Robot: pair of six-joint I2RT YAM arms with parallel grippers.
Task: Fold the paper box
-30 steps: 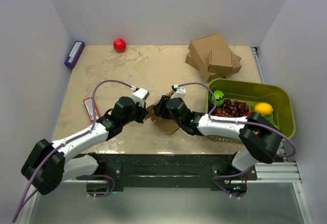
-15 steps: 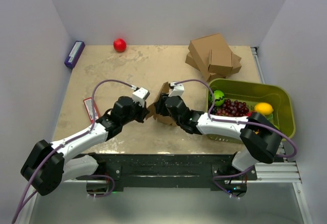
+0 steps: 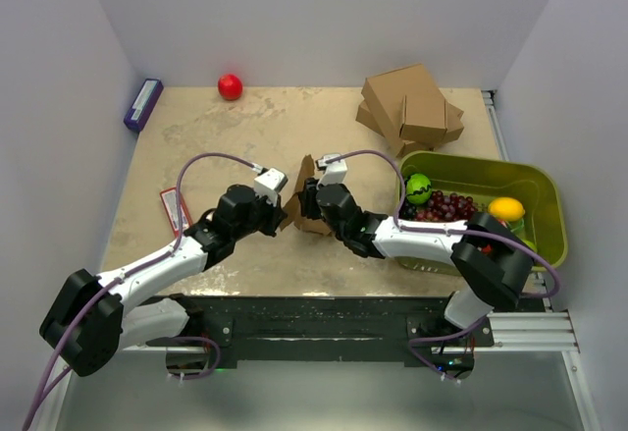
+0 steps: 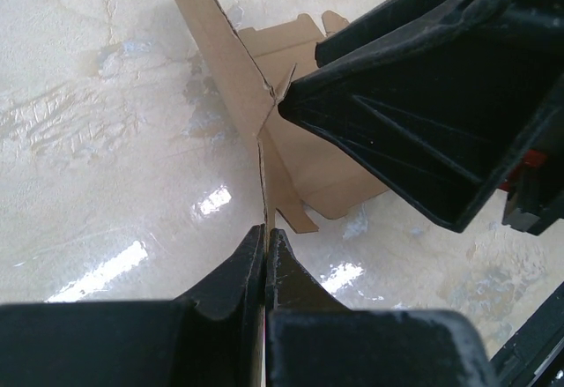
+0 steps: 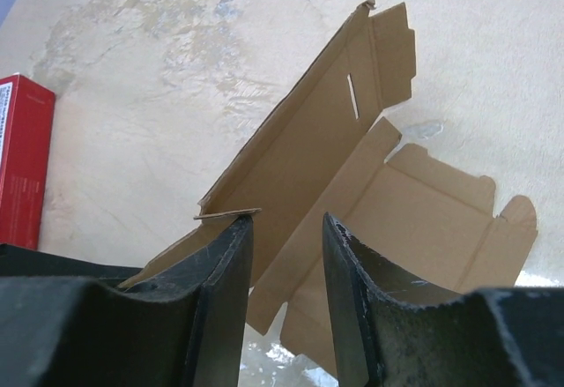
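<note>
The paper box (image 5: 328,140) sits mid-tabletop (image 3: 294,127), somewhat toward the near edge. One panel is tilted up and the rest lies flat. The left pincer (image 4: 265,233) is pressed together on the thin edge of a raised flap. The right pincer (image 5: 286,224) has its fingers apart at the panel's upper edge; it possibly touches there, but the view is unclear.

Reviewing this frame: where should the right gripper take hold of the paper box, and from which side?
I'd grip the paper box by its raised panel, jaws straddling the free top edge from above. It stands tilted off the table, thin and exposed; the rest lies flat.
</note>
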